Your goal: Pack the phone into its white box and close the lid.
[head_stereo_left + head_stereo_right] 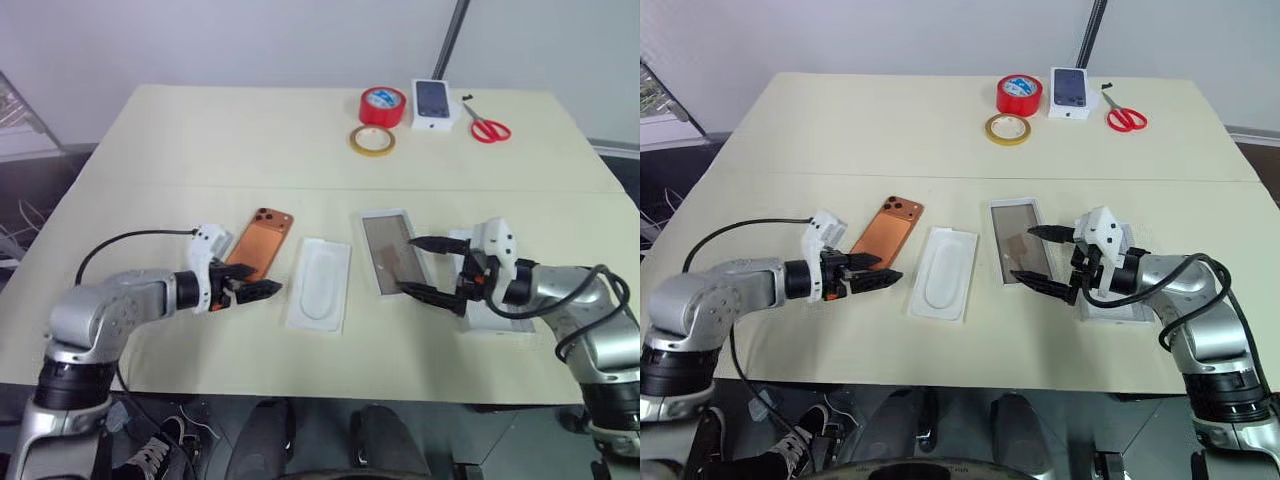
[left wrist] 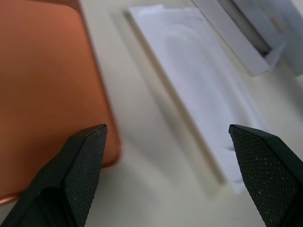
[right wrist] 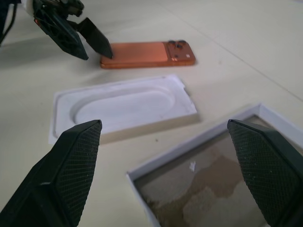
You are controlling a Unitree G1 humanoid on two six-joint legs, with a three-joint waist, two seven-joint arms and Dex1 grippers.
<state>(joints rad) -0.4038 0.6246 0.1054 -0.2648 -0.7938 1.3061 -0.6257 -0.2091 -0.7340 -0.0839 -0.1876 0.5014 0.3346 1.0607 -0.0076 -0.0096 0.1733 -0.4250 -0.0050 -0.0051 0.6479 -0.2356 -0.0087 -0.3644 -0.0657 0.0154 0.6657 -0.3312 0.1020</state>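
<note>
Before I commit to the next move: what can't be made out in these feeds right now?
- Flat white piece: head views, largely covered by the open right gripper; cannot tell what it is.
- The phone: near end hidden behind the open left gripper in head views; cut off by the left wrist view's edge.
- The tray with the brownish bottom: cut by the right wrist view's edge.

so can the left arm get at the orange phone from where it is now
Probably yes. The left gripper hangs open right at the near end of the phone, which lies flat on the table with nothing on it or between them.
</note>
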